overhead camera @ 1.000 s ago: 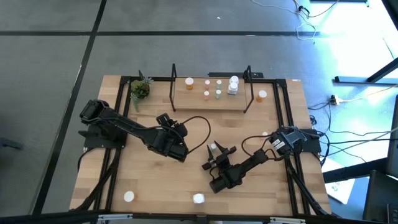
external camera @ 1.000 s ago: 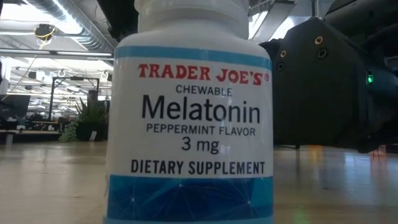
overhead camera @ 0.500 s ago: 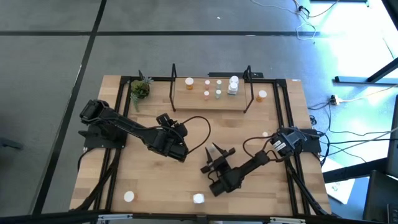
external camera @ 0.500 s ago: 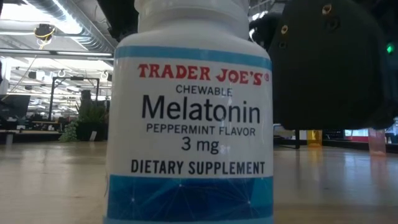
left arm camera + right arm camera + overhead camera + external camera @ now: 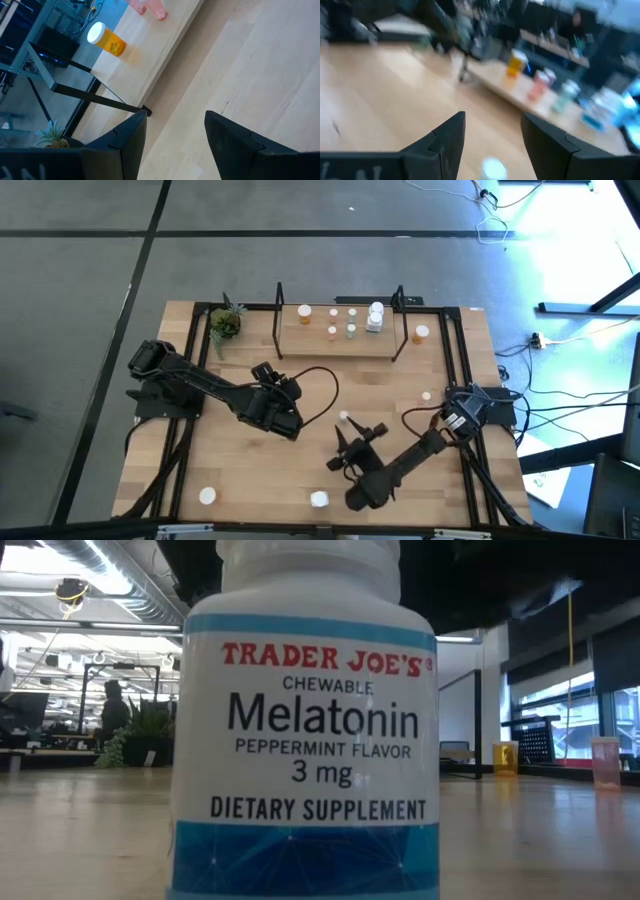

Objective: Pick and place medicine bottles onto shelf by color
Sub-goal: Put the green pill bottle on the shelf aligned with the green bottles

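Note:
The shelf (image 5: 340, 340) stands at the table's far side with several small medicine bottles (image 5: 352, 330) and two larger white ones (image 5: 376, 315) on its board. An orange bottle (image 5: 422, 333) stands on the table to the right of it. Mid-table stands a small white-capped bottle (image 5: 344, 418), also seen in the right wrist view (image 5: 493, 170). My right gripper (image 5: 358, 436) (image 5: 493, 120) hovers open just on its near side, touching nothing. Left of centre, my left gripper (image 5: 290, 418) (image 5: 175, 117) waits open and empty, facing the shelf's left end and an orange bottle (image 5: 107, 40).
A white Melatonin bottle (image 5: 305, 740) at the near edge (image 5: 319, 499) fills the low view. Another white-capped bottle (image 5: 207, 496) stands near-left, and a small cap (image 5: 426, 395) shows right of centre. A potted plant (image 5: 225, 323) sits left of the shelf. A person shows far off (image 5: 115, 705).
My right gripper has risen and drawn back toward the table's near edge, rolling a little, and still shows at the top right of the low view. Its fingers have stayed open. The white-capped bottle mid-table has kept its place.

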Available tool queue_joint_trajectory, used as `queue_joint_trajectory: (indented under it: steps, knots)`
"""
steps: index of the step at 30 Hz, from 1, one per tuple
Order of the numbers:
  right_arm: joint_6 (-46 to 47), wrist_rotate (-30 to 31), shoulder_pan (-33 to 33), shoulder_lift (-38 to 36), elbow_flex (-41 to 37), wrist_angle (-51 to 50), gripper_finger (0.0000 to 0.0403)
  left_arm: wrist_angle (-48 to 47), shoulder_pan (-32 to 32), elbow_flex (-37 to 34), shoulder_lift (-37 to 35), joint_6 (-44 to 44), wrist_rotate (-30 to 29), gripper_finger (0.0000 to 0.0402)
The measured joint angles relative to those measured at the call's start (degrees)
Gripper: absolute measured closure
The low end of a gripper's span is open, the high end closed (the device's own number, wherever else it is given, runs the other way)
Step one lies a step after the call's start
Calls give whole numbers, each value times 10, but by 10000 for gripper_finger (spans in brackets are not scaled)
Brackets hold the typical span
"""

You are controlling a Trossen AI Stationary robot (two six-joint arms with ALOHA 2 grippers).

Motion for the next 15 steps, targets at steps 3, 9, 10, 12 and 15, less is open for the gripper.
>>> queue_joint_trajectory:
  steps: [3, 9, 10, 12, 15]
  knots:
    - [-27, -81, 0, -7, 44, -1, 209, 0, 0, 0, 0, 0, 0, 207]
    - [-168, -261, -21, -25, 130, -3, 228, 4, 0, 0, 0, 0, 1, 207]
    - [-176, -288, -29, -27, 144, -2, 232, 4, 0, 0, 0, 0, 2, 207]
    - [-224, -338, -45, -33, 168, -2, 238, 5, 0, 0, 0, 0, 3, 207]
    - [-308, -407, -69, -37, 208, -3, 241, 7, 0, 0, 0, 0, 3, 207]
